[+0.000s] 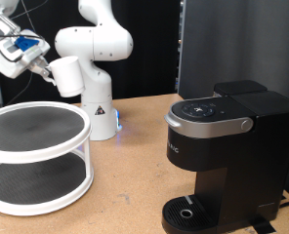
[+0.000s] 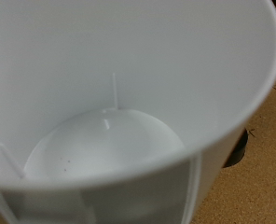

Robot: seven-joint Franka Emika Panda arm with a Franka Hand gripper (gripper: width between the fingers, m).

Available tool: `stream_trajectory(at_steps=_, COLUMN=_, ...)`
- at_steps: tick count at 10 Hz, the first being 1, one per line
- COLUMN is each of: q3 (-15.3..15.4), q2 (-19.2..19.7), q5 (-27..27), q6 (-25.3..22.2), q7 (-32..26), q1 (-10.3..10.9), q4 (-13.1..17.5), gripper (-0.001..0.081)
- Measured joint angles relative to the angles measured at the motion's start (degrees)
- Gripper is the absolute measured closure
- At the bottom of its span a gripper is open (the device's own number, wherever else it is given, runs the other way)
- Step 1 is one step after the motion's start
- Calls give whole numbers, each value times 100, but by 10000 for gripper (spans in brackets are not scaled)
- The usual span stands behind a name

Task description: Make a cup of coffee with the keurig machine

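Note:
The cup, a plain white mug, hangs tilted in the air at the exterior view's upper left, above a white round shelf. My gripper is shut on it, at its side towards the exterior view's left. In the wrist view the cup's white inside fills nearly the whole picture and hides the fingers. The keurig machine, black with a silver-rimmed top and its lid down, stands at the exterior view's right on the wooden table. Its round drip tray is bare. The cup is far from the machine.
A white two-tier round shelf with dark mesh decks stands at the exterior view's lower left, under the cup. The robot's white base is behind it. A dark panel rises behind the machine. Wooden table shows beside the cup.

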Motion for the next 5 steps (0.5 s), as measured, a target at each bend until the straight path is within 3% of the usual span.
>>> stream_trajectory(at_steps=2, q3=58, q2=-18, q5=-42, q6=-104, q7=2, q1=-3, q4=57, gripper=741)
stream_trajectory(at_steps=3, q3=79, q2=-30, q5=145, q6=147, q7=71, q1=-12, q4=-35, gripper=741)
stream_trajectory(at_steps=5, q3=397, q2=-89, q5=853, q6=1214, q7=408, q1=4, q4=-446, gripper=741)
